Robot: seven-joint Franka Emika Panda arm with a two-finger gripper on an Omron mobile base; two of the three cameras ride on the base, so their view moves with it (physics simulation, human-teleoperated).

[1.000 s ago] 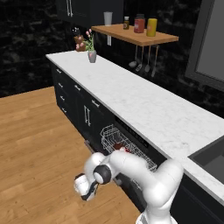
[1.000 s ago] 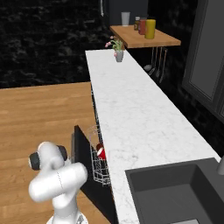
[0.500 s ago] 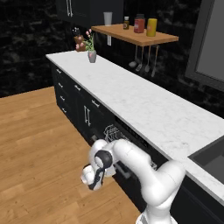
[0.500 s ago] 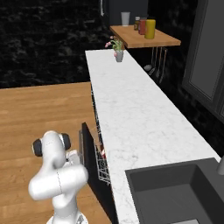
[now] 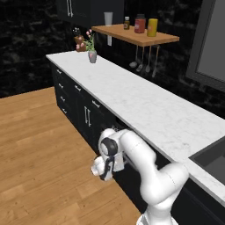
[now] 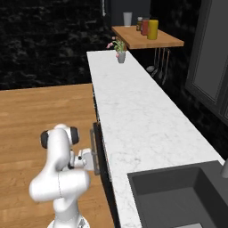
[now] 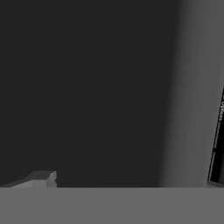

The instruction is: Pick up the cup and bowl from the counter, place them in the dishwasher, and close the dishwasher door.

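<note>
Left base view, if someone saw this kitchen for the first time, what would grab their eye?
Probably the white arm, bent low in front of the dark cabinets with its end effector open against the nearly shut black dishwasher door. Next, the long white counter running away from it, with a small flower vase near its far end. Above that, bright jars stand on a wooden shelf.

Arm (image 5: pixel 145 162): glossy white rounded shell links, smooth and tube-like, swelling at the elbows. Dark grey to black round caps mark the joints, one at the wrist end in the left base view, two flanking the top link in the right base view. Hand block white with darker underside; no cables, screws or markings discernible.
</note>
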